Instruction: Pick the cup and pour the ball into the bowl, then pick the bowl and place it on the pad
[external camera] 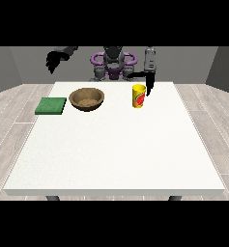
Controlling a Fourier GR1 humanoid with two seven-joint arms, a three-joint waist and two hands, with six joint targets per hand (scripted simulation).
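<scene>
Looking super early: hand at the view's right (149, 86) beside the cup (138, 96), can't tell its grip, bowl (87, 99) and pad (51, 105) untouched.

Cup (138, 96): yellow with a red mark, upright, far side of bench, right of centre. Bowl (87, 99): brown, wooden-looking, upright, left of cup and well apart. Pad (51, 106): green, flat, square, just left of bowl.
</scene>
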